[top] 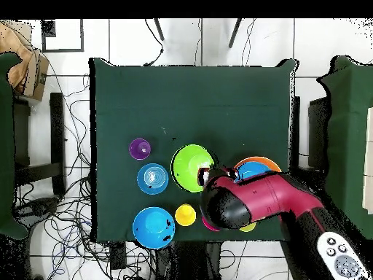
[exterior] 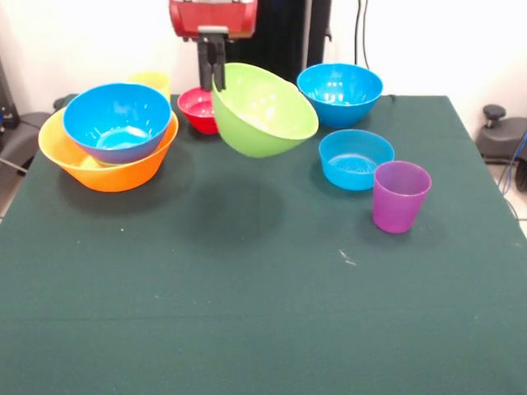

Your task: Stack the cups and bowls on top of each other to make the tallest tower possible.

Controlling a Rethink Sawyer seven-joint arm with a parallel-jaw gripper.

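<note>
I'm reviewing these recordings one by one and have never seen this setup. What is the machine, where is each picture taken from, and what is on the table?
The red and black machine is a robot arm on a pedestal at a table covered in green cloth. One picture looks across the table at the robot; the other looks straight down, with the robot's base at the lower right.

Its gripper is shut on the rim of the lime green bowl, held tilted above the table. To the side, in the front view, a blue bowl sits inside the orange bowl. Also on the cloth: a small red bowl, two more blue bowls, a purple cup and a yellow cup.
</note>
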